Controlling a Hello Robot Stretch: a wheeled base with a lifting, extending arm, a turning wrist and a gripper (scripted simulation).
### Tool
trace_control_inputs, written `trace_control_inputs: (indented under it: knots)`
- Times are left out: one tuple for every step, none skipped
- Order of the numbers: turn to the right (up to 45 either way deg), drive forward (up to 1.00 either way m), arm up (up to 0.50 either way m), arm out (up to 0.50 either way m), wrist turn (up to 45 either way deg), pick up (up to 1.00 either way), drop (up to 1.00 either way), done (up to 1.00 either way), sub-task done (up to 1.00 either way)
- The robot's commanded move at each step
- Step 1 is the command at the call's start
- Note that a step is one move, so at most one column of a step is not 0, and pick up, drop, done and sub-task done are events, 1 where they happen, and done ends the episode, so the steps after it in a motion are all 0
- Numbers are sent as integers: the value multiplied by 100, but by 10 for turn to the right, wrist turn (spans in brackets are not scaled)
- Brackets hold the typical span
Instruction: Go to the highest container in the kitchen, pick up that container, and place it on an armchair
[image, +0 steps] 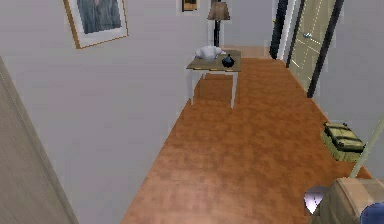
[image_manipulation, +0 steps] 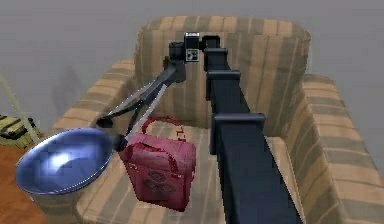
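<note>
Plainly, the pincer (image_manipulation: 113, 130) is seen at the far end of the dark arm (image_manipulation: 240, 140), its thin fingers (image_manipulation: 150, 92) slanting down toward one armrest of the striped armchair (image_manipulation: 290, 70). Whether they are spread or pressed together cannot be told. Right at the fingertips a shiny blue bowl (image_manipulation: 62, 160) is found, overlapping that armrest. It cannot be told whether it is held or resting there.

Just beside the pincer, a red bag (image_manipulation: 160, 172) with a handle is stood on the armchair's seat. Dark round marks are borne on its side, too small to be read. The arm is stretched across the seat on the bag's far side.

Beyond the bowl from the pincer, a yellow-green crate (image_manipulation: 14, 128) is set on the wooden floor (image: 250, 140). Well apart from the pincer, down the corridor, a small bench (image: 212, 68) is placed by the wall, with a white object (image: 207, 53) and a dark round object (image: 228, 61) on it. A lamp (image: 218, 12) is seen behind the bench. A framed picture (image: 97, 20) is hung on the wall, and pale doors (image: 312, 40) are set opposite.
</note>
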Motion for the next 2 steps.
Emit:
trace_control_inputs:
  knots:
    - [0,0,0,0,450,0,0,0,0]
    - [0,0,0,0,450,0,0,0,0]
